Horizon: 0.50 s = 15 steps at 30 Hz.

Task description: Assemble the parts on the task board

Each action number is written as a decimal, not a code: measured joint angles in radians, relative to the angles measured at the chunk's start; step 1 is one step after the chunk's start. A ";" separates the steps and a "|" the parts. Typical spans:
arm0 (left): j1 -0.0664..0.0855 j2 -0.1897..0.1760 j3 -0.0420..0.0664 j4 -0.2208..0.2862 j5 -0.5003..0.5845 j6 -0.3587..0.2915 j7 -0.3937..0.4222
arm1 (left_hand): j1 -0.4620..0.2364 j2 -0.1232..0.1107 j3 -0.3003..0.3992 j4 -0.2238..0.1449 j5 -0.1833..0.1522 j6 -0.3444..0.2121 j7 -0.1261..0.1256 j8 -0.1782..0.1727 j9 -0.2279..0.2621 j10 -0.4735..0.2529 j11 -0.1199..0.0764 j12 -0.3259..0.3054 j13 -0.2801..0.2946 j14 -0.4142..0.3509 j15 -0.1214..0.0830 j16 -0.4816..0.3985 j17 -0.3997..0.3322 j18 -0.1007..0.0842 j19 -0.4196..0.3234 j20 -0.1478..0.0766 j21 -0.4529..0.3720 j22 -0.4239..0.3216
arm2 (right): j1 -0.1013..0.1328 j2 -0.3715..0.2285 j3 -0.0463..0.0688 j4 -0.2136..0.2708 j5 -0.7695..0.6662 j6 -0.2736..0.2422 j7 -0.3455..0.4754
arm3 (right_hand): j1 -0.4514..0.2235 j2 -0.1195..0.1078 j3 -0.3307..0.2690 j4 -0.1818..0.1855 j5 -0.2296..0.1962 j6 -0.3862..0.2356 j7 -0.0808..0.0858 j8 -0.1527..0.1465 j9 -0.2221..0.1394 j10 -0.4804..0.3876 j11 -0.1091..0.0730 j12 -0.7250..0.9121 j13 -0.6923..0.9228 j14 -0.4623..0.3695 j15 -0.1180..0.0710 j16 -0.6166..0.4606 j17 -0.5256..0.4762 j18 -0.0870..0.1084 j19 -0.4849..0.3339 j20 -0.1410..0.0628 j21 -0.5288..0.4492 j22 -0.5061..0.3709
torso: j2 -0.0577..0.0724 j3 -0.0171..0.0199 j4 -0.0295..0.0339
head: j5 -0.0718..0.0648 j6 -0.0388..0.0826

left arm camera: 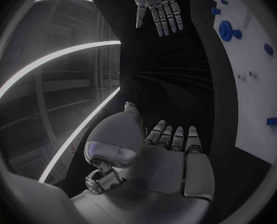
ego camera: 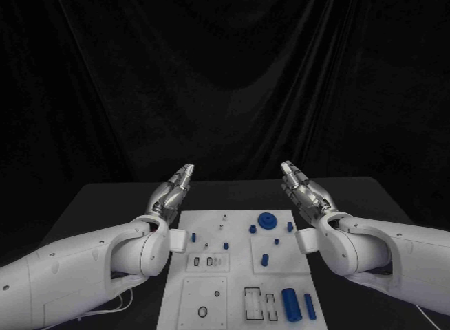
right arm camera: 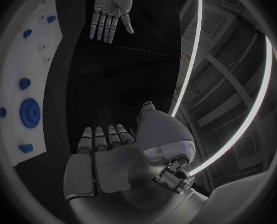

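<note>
Both robot hands were spread and held nothing.
The left robot hand [ego camera: 173, 190] and right robot hand [ego camera: 305, 189] hovered at 10 and 2 o'clock of the task board [ego camera: 210, 289]; a blind descent could scatter the small parts [ego camera: 268, 221].

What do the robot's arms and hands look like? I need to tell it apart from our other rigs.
Both arms are smooth, rounded white shells with small dark screw dots. The left hand and right hand are silver metal with segmented fingers and dark joint gaps. A thin white cable trails under the left arm.
</note>
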 measured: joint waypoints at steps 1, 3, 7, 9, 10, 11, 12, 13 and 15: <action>0.008 0.001 -0.007 -0.004 0.005 0.027 0.000 | 0.004 0.003 -0.002 0.002 0.000 -0.009 -0.009 0.000 -0.001 -0.001 -0.001 0.000 0.000 0.000 0.000 0.000 0.000 0.000 0.001 0.001 0.000 0.000 | 0.011 -0.006 -0.010 0.004 0.008 0.025 -0.004 | 0.033 0.002 -0.008 0.008 0.003 -0.008 0.008 -0.024 -0.005 0.000 0.000 0.000 0.000 0.000 0.000 0.000 0.000 0.008 0.003 0.003 0.000 0.000 | 0.001 0.0000 0.0004 | 0.000 0.000; 0.026 0.005 -0.026 -0.013 0.019 0.090 0.001 | 0.011 0.002 -0.004 0.004 0.000 -0.027 -0.027 0.000 -0.004 -0.003 -0.011 0.000 0.000 0.000 0.000 0.000 0.000 0.000 0.000 0.003 0.000 0.000 | 0.031 -0.018 -0.032 0.012 0.028 0.083 -0.012 | 0.038 0.001 -0.011 0.011 0.003 -0.013 0.021 -0.032 -0.007 0.000 0.000 0.000 0.000 0.000 0.000 0.000 0.000 0.007 0.004 0.004 0.000 0.000 | 0.002 0.0000 0.0010 | 0.000 0.000; 0.056 0.010 -0.055 -0.028 0.042 0.196 0.001 | 0.026 0.005 -0.013 0.009 0.000 -0.066 -0.062 -0.003 -0.010 -0.003 -0.033 -0.012 -0.002 0.000 0.000 0.000 0.000 0.004 -0.002 0.005 0.000 0.000 | 0.058 -0.033 -0.060 0.023 0.056 0.168 -0.026 | 0.042 -0.003 -0.011 0.011 -0.020 -0.012 0.038 -0.032 -0.008 0.000 0.000 0.000 0.000 0.000 0.000 0.000 0.000 0.007 0.004 0.004 0.000 0.000 | 0.003 -0.0001 0.0012 | 0.000 0.000; 0.075 0.013 -0.070 -0.037 0.058 0.264 0.001 | 0.036 0.002 -0.018 0.010 0.000 -0.087 -0.079 -0.007 -0.012 -0.005 -0.059 -0.020 -0.004 0.000 0.000 0.000 0.000 0.015 -0.002 0.005 0.000 0.000 | 0.070 -0.040 -0.071 0.028 0.072 0.213 -0.033 | 0.046 -0.007 -0.011 0.011 -0.036 -0.013 0.046 -0.032 -0.008 0.003 0.008 0.000 0.000 0.000 0.000 0.000 0.000 0.007 0.004 0.004 0.000 0.000 | 0.003 -0.0001 0.0013 | 0.000 0.000; 0.082 0.015 -0.075 -0.041 0.064 0.292 0.001 | 0.038 0.000 -0.019 0.009 0.000 -0.087 -0.079 -0.007 -0.012 -0.005 -0.060 -0.020 -0.005 0.000 0.000 0.000 0.000 0.015 -0.002 0.005 0.000 0.000 | 0.074 -0.042 -0.074 0.029 0.077 0.230 -0.037 | 0.049 -0.011 -0.011 0.011 -0.043 -0.010 0.051 -0.032 -0.008 0.001 0.013 0.000 0.000 0.000 0.000 0.000 0.000 0.007 0.004 0.004 0.000 0.000 | 0.003 -0.0001 0.0014 | 0.000 0.000; 0.088 0.016 -0.081 -0.044 0.070 0.319 0.002 | 0.043 -0.005 -0.021 0.007 0.000 -0.087 -0.079 -0.007 -0.012 -0.005 -0.060 -0.020 -0.005 0.000 0.000 0.000 0.000 0.015 -0.002 0.005 0.000 0.000 | 0.077 -0.044 -0.077 0.030 0.083 0.246 -0.039 | 0.049 -0.011 -0.014 0.014 -0.048 -0.009 0.056 -0.029 -0.008 0.000 0.018 0.000 0.000 0.000 0.000 0.000 0.000 0.007 0.004 0.004 0.000 0.000 | 0.003 -0.0002 0.0014 | 0.000 0.000; 0.094 0.017 -0.086 -0.046 0.076 0.345 0.002 | 0.046 -0.008 -0.021 0.007 0.000 -0.087 -0.079 -0.007 -0.012 -0.005 -0.060 -0.020 -0.005 0.000 -0.008 0.000 0.000 0.015 -0.002 0.004 0.000 0.000 | 0.079 -0.045 -0.080 0.031 0.088 0.260 -0.042 | 0.049 -0.011 -0.015 0.012 -0.051 -0.011 0.058 -0.025 -0.008 0.004 0.022 0.000 0.000 0.000 0.000 0.000 0.000 0.007 0.004 0.004 0.000 0.000 | 0.003 -0.0002 0.0015 | 0.000 0.000; 0.100 0.018 -0.092 -0.050 0.084 0.379 0.002 | 0.051 -0.013 -0.021 0.007 0.000 -0.087 -0.079 -0.007 -0.012 -0.005 -0.060 -0.020 -0.005 0.000 -0.015 0.000 0.000 0.015 0.001 -0.003 0.000 0.000 | 0.081 -0.046 -0.081 0.032 0.093 0.276 -0.045 | 0.052 -0.014 -0.017 0.011 -0.053 -0.007 0.062 -0.020 -0.007 0.001 0.028 0.000 0.000 0.000 0.000 0.000 0.000 0.007 0.004 0.004 0.000 0.000 | 0.003 -0.0002 0.0015 | 0.000 0.000; 0.109 0.019 -0.101 -0.054 0.094 0.424 0.002 | 0.067 -0.014 -0.021 0.007 0.000 -0.087 -0.079 -0.007 -0.012 -0.005 -0.060 -0.020 -0.005 -0.001 -0.016 0.000 0.000 0.015 0.001 -0.017 0.000 0.000 | 0.082 -0.047 -0.082 0.033 0.101 0.295 -0.049 | 0.051 -0.021 -0.017 0.011 -0.060 -0.005 0.071 -0.015 -0.005 0.001 0.035 0.000 0.000 0.000 0.000 0.000 0.000 0.007 0.003 0.008 0.000 0.000 | 0.004 -0.0002 0.0015 | 0.000 0.000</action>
